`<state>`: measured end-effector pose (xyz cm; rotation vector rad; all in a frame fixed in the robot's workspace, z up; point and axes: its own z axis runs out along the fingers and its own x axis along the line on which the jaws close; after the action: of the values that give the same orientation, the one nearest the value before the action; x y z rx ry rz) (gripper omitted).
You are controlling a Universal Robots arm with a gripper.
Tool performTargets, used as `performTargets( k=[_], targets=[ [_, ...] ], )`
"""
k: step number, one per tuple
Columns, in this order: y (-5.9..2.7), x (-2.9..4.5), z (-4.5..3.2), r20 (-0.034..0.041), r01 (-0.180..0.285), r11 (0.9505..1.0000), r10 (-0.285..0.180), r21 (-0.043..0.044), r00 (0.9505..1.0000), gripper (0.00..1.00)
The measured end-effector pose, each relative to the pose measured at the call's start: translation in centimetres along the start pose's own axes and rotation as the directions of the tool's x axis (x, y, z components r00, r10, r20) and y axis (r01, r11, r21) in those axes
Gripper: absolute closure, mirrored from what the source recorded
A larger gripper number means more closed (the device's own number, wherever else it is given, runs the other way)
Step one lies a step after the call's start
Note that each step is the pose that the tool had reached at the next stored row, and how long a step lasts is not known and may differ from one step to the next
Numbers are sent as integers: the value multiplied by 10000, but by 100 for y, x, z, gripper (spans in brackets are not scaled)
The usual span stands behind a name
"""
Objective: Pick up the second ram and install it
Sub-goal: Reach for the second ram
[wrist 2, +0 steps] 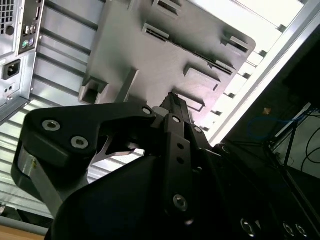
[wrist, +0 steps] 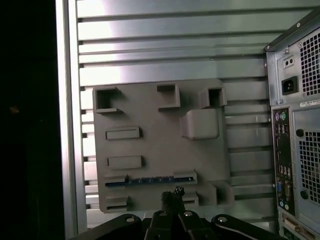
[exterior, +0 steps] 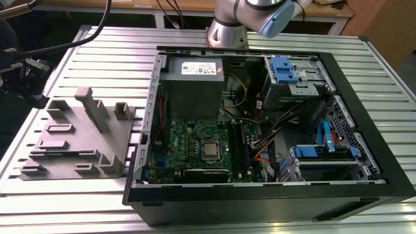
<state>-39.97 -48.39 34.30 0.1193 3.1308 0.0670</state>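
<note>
The ribbed silver surface (exterior: 97,53) carried a grey moulded parts holder (exterior: 77,140) toward the exterior view's left and, just beside it, an open black computer case (exterior: 260,207) lying on its side, toward the right.

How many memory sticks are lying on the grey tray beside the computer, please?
1. A blue-green memory stick lies in a slot of the grey tray, near the gripper in the first wrist view. The tray's raised blocks could hide another.
</note>
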Motion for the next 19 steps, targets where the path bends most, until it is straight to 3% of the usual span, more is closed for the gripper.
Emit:
performTargets(
  k=[9,19],
  targets=[
    [-62,3,144,-157,-7,10000,7,12,9999,93],
    [-117,34,248,-175,-7,10000,7,14,9998,93]
  ],
)
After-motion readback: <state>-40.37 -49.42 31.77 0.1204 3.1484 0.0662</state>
